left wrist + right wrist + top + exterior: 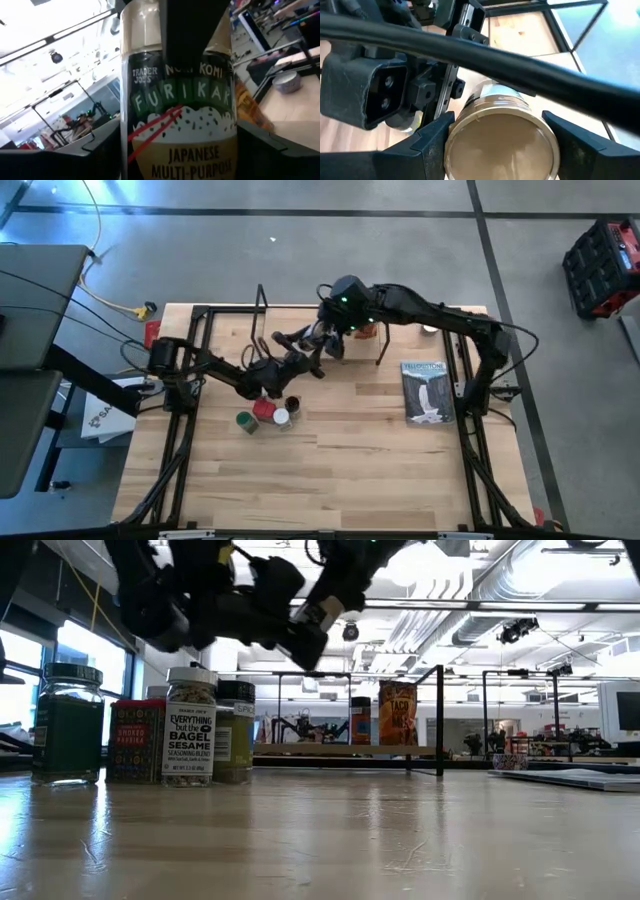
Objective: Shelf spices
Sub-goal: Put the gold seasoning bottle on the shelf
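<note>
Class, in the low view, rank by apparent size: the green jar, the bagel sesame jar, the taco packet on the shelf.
1-2. Green jar and bagel sesame jar: alike, unranked.
3. Taco packet: smallest, though it stands farther back, so true size is unsure.

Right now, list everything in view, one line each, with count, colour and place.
table: 1, light wood, under everything
shelf: 1, light wood plank with black wire ends, at the table's back
taco packet: 1, orange, upright on the shelf
dark jar: 1, beside the packet on the shelf
green jar, red tin, bagel seasoning jar, black-lidded jar: 4, clustered on the table below the left arm
furikake jar: 1, tan and dark green, in the air between both arms
booklet: 1, grey-blue, flat at the table's right
silver disc: 1, right back corner
left end effector: part open around the furikake jar
right end effector: closed on the same jar, at its lid
</note>
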Controlling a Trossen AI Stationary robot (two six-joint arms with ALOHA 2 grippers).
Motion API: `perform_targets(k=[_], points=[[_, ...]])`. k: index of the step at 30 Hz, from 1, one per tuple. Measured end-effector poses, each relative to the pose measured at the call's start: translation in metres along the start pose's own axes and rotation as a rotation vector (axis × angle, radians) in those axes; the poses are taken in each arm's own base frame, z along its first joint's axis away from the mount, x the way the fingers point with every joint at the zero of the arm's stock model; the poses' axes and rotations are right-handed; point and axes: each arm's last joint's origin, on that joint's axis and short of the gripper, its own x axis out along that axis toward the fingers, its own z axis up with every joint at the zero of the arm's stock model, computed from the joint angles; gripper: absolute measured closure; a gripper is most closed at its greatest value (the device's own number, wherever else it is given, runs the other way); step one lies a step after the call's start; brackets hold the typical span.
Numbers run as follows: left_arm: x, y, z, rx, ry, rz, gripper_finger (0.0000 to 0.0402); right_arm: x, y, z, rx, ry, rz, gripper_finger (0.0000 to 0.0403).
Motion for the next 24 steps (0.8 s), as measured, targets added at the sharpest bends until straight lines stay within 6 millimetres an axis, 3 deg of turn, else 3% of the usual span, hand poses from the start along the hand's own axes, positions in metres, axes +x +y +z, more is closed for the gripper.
perform_targets(k=[5, 11, 24], points=[[-0.011, 0.021, -0.008, -0.063, 0.002, -0.023, 0.0119, 0.013, -0.002, 0.020, -0.014, 0.048, 0.054, 0.0141], [-0.015, 0.034, -0.014, -0.150, -0.022, -0.041, 0.0119, 0.012, 0.001, 0.040, -0.035, 0.026, 0.058, 0.0141], [-0.008, 0.037, -0.002, -0.177, 0.012, 0.002, 0.0119, 0.020, 0.009, 0.042, -0.065, 0.041, 0.050, 0.0142]])
